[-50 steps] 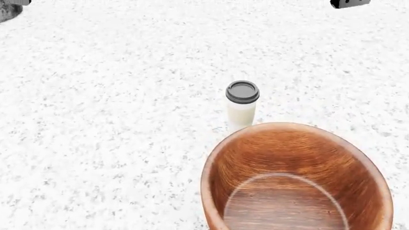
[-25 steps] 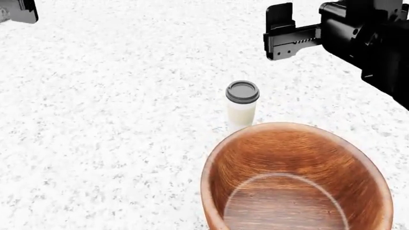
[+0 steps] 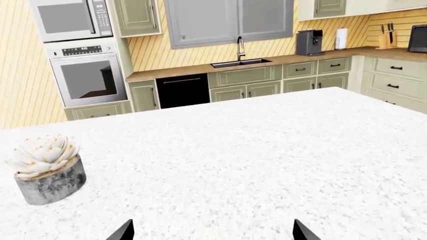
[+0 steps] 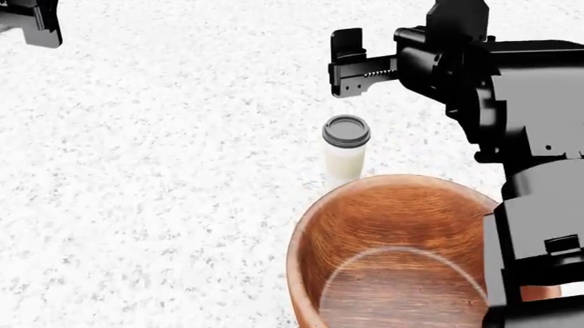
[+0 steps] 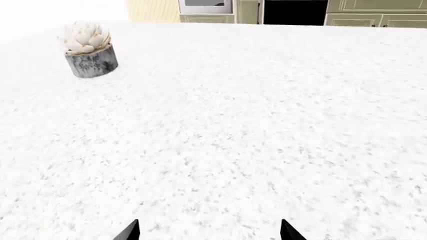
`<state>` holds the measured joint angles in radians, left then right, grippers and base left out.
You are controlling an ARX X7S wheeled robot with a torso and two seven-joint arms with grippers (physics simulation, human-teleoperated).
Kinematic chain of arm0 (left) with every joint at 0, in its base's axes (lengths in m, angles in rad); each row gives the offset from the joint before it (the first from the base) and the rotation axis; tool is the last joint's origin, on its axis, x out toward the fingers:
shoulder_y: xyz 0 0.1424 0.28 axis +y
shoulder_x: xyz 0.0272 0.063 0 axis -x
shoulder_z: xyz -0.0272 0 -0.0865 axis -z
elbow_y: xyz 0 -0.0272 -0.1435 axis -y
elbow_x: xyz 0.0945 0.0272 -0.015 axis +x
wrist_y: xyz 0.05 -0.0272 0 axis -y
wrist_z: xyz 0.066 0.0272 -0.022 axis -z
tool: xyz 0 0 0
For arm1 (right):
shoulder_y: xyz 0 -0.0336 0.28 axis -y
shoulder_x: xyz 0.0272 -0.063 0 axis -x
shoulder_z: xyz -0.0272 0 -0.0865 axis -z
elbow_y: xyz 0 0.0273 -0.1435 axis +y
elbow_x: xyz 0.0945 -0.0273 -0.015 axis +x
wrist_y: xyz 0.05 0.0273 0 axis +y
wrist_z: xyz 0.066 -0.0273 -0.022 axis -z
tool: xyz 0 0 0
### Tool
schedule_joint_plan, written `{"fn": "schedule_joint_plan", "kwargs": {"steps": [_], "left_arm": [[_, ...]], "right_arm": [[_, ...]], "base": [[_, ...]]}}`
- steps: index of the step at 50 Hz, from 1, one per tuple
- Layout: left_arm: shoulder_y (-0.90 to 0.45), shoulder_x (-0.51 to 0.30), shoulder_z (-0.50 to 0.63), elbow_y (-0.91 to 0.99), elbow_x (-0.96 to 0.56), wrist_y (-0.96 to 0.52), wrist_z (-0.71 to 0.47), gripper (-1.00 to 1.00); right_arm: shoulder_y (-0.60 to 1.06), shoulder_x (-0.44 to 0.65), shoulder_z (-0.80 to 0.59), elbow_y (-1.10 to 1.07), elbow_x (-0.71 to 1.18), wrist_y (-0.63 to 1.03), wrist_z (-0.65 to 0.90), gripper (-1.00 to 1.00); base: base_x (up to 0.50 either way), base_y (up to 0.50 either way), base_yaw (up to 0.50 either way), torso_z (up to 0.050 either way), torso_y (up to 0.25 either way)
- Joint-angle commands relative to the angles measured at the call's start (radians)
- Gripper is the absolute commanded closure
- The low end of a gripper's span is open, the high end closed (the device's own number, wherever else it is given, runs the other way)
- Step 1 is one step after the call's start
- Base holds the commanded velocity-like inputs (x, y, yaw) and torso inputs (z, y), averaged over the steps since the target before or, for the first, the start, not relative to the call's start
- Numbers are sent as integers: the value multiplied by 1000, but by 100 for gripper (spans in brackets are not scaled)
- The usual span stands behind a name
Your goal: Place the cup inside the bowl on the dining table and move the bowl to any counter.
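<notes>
The cup [image 4: 345,149], cream-white with a dark grey lid, stands upright on the dining table [image 4: 164,171], just beyond the far rim of the bowl [image 4: 303,254]. The wooden bowl is empty, and my right arm covers its right side. My right gripper [image 4: 347,65] hovers open above and just beyond the cup, touching nothing. In the right wrist view the gripper [image 5: 210,234] shows only bare table between its tips. My left gripper [image 4: 33,20] sits at the far left, and in its own view it [image 3: 212,235] is open over bare table. The counter [image 3: 173,71] with its sink lies beyond the table.
A pale succulent in a grey stone pot [image 3: 47,170] [image 5: 88,50] stands on the table, far left of the cup. Behind the table are a wall oven [image 3: 87,75], green cabinets, a coffee machine [image 3: 309,42] and a knife block on the counter.
My right arm has swung in from the upper right, leftward and nearer, so its gripper now hangs just beyond the cup. The left gripper shows a little more at the top left corner.
</notes>
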<state>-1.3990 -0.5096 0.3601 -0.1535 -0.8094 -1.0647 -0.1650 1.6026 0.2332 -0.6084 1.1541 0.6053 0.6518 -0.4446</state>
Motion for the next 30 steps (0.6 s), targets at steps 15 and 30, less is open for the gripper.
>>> {"fn": "schedule_joint_plan", "kwargs": {"steps": [15, 30], "left_arm": [[28, -8, -3, 9, -7, 10, -5, -100], [38, -1, -1, 13, -14, 8, -11, -100]], "right_arm": [[-82, -113, 274, 154, -346, -78, -118, -100], [-101, -137, 421, 154, -524, -44, -135, -100]], "base": [[0, 0, 0, 0, 0], [0, 0, 0, 0, 0]]}}
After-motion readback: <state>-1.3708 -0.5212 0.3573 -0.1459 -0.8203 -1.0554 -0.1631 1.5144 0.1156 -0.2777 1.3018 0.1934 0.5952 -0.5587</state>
